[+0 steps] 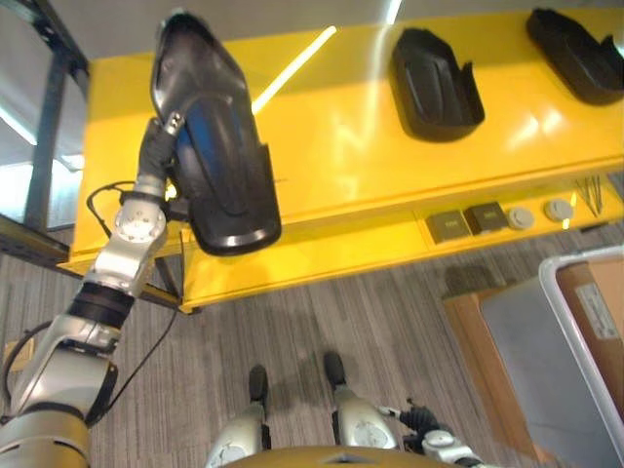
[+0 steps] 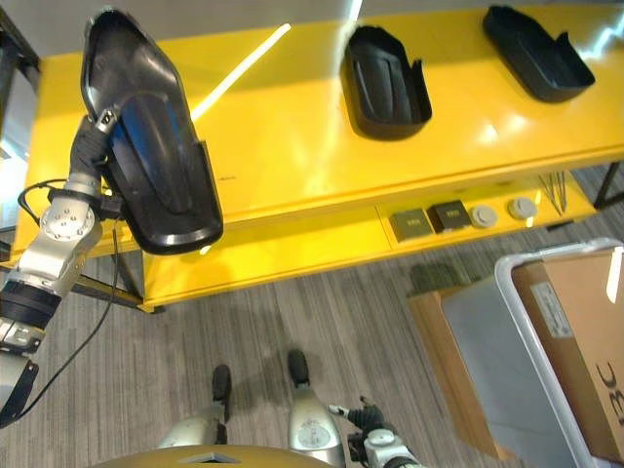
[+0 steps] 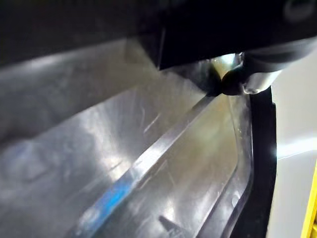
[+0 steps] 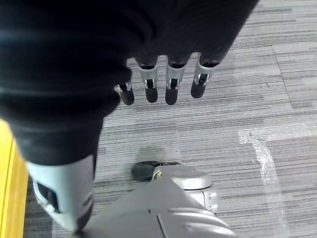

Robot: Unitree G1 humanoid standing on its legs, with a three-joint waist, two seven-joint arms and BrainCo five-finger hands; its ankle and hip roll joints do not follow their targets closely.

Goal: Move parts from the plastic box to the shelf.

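A large glossy black plastic part [image 1: 219, 166] hangs upright over the left end of the yellow shelf [image 1: 331, 136]. My left hand [image 1: 159, 146] grips it from behind at its left edge. In the left wrist view the part's shiny inner surface [image 3: 124, 163] is very close, and a dark fingertip [image 3: 237, 82] presses on its rim. Two similar black parts lie on the shelf, one in the middle [image 1: 434, 86] and one at the far right [image 1: 575, 54]. My right hand [image 4: 148, 79] hangs over the carpet with its fingers straight and empty.
The white-rimmed plastic box [image 2: 517, 292] stands on the floor at the lower right, beside a low brown board [image 1: 468, 331]. Small square and round pieces [image 1: 485, 216] sit on the shelf's lower front ledge. A dark metal frame [image 1: 49, 117] stands left of the shelf.
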